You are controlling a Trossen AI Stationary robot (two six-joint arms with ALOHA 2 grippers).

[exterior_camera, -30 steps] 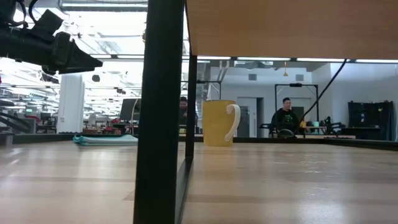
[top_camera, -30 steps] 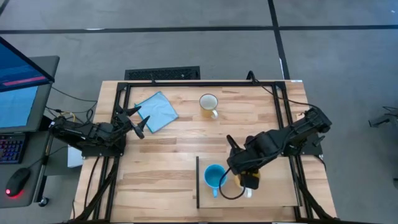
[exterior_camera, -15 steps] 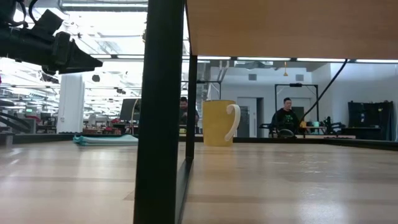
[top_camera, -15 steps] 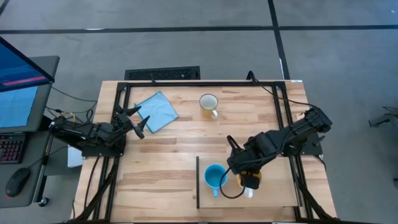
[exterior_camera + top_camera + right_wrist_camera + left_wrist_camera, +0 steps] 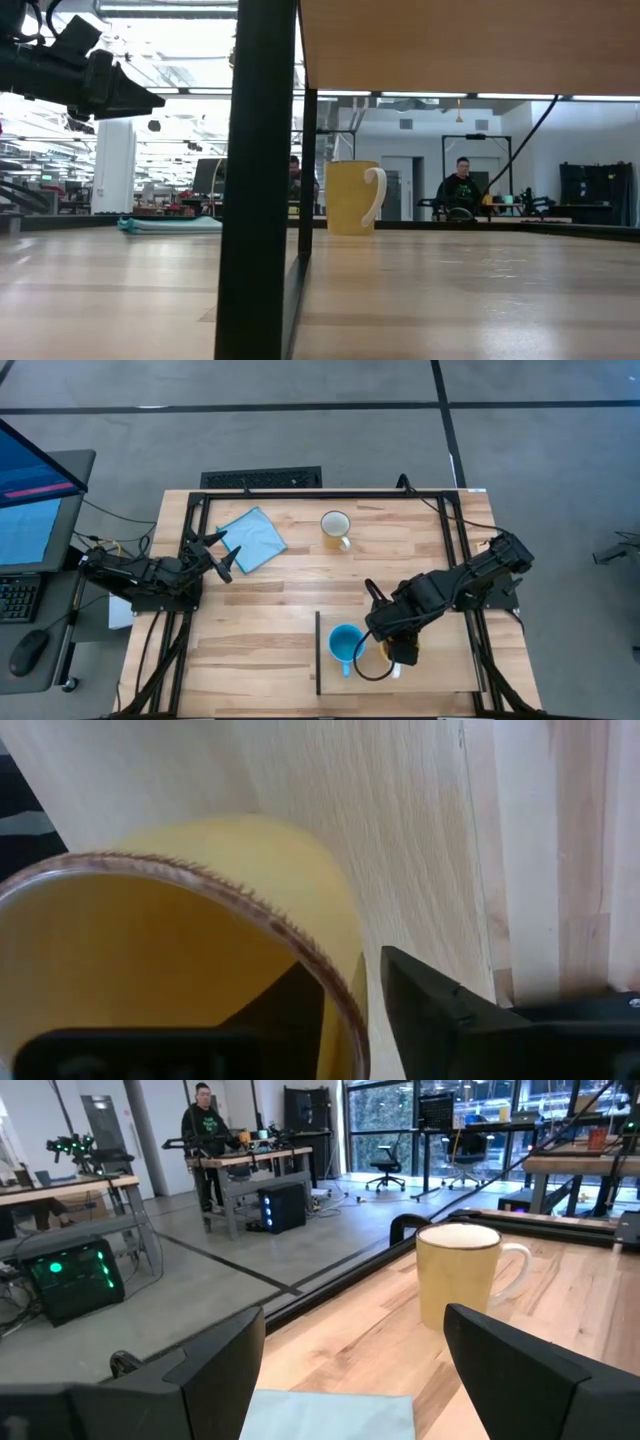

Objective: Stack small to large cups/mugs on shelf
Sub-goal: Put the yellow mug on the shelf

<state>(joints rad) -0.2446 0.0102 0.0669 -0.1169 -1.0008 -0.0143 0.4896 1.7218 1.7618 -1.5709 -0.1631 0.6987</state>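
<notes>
a robotics lab; workbenches [image 5: 240, 1165], office chairs [image 5: 385, 1172], monitors [image 5: 30, 490] and another arm rig [image 5: 75, 1150] fill the room

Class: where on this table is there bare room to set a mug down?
Free: the broad bare table between blue cloth, yellow mug and shelf. Crowded: the shelf near the blue mug and right gripper.

Table [image 5: 290, 600]: cloth [image 5: 251, 538], mug [image 5: 335, 526], shelf [image 5: 440, 678].
</notes>
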